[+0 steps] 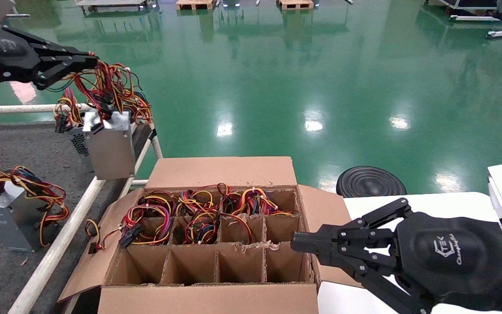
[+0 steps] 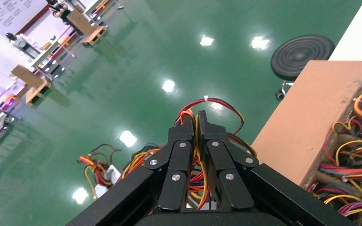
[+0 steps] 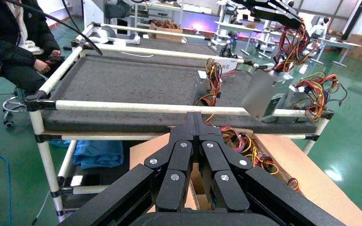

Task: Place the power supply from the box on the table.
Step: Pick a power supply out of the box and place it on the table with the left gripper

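My left gripper (image 1: pixel 92 61) (image 2: pixel 196 117) is shut on the red, yellow and orange wires (image 1: pixel 107 93) of a silver power supply (image 1: pixel 109 148) (image 3: pixel 264 96). The unit hangs tilted in the air above the far right corner of the dark grey table (image 1: pixel 20 148) (image 3: pixel 136 80), over its white rail. The open cardboard box (image 1: pixel 220 172) stands in front of me; its back cells hold more wire bundles (image 1: pixel 198 211) and its front cells are empty. My right gripper (image 1: pixel 296 245) (image 3: pixel 194 117) is shut on nothing, beside the box's right wall.
A second power supply (image 1: pixel 9 218) lies on the table at the left. White tubular rails (image 1: pixel 59 244) run between table and box. A black round disc (image 1: pixel 371 182) sits on the green floor beyond the white tabletop (image 1: pixel 429 203). A seated person (image 3: pixel 14 42) is beside the table.
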